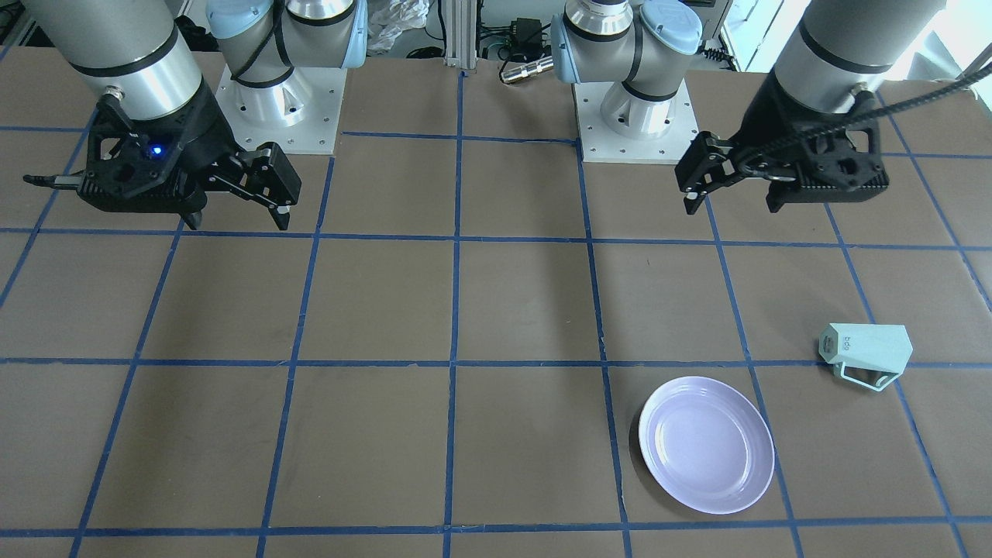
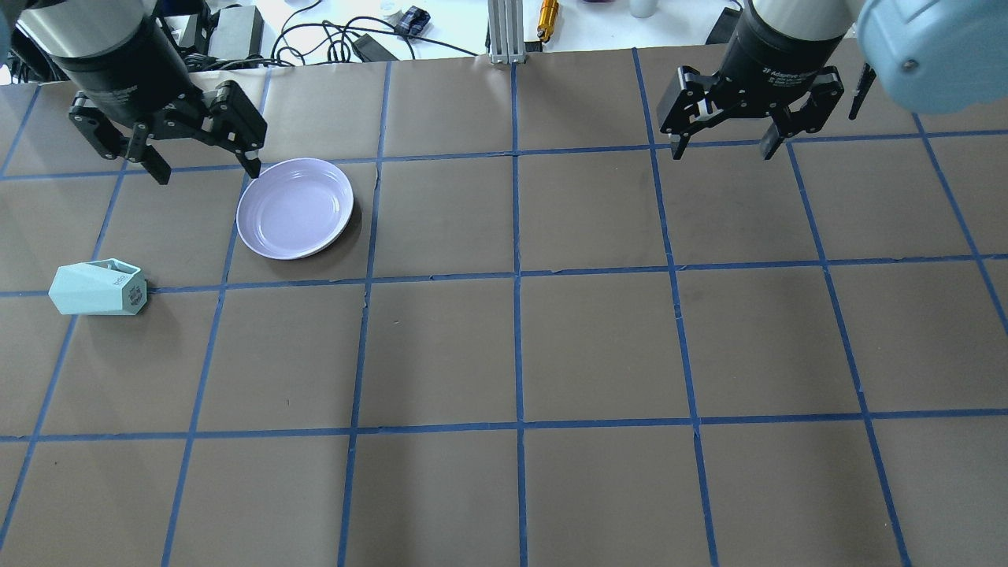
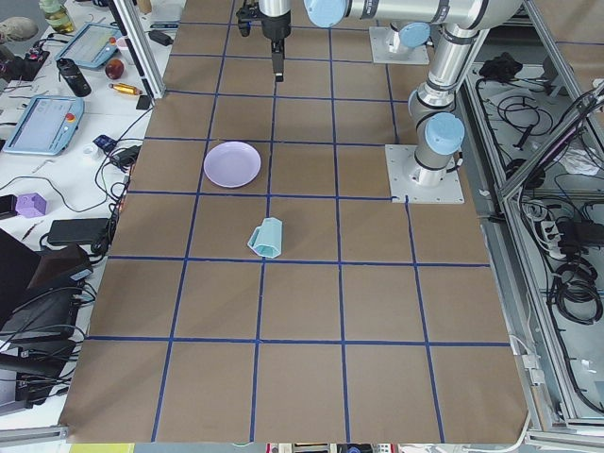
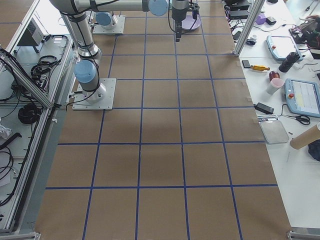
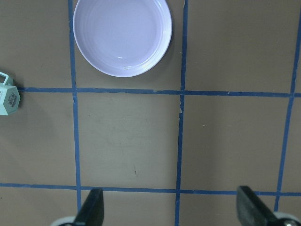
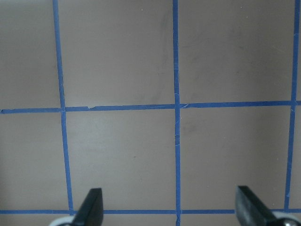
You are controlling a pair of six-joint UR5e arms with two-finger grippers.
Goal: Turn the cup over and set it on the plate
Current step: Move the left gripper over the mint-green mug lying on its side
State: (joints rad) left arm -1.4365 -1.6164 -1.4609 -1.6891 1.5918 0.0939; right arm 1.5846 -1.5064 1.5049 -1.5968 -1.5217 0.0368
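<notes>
The pale mint-green cup (image 2: 98, 289) lies on its side on the table, its dark-marked base toward the plate; it also shows in the front view (image 1: 866, 353) and at the left wrist view's left edge (image 5: 7, 94). The lavender-white plate (image 2: 295, 207) sits empty to the right of the cup and farther from the robot, and shows in the front view (image 1: 706, 444) and left wrist view (image 5: 122, 35). My left gripper (image 2: 206, 172) hangs open and empty above bare table, nearer the robot than the plate. My right gripper (image 2: 722, 148) hangs open and empty far to the right.
Brown table surface with a blue tape grid (image 2: 516, 272). The two arm bases (image 1: 632, 116) stand at the robot's edge. Cables and tools (image 2: 354, 35) lie beyond the far edge.
</notes>
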